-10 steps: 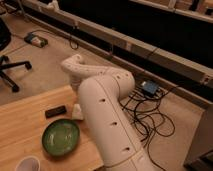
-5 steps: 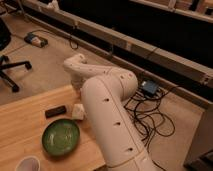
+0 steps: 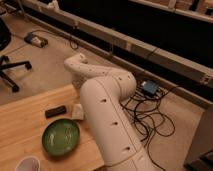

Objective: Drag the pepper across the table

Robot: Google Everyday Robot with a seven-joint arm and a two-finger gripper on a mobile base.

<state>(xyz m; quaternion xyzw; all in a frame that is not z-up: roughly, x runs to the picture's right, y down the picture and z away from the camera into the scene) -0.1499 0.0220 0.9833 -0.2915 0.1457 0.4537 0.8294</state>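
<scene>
Light wooden table, plank grain showing, fills the lower left; pepper and gripper hidden

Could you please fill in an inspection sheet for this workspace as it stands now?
surface: wooden table, plank grain, lower left of the view.
job's things: pepper, nothing seen; it may lie hidden behind the arm.
clutter: green plate; black bar and beige block behind it; pale cup at the near edge.
grippers: gripper not in view; the white arm covers the table's right end.
cables: black cables tangled on the floor near a blue box.
surroundings: office chair at left.
</scene>
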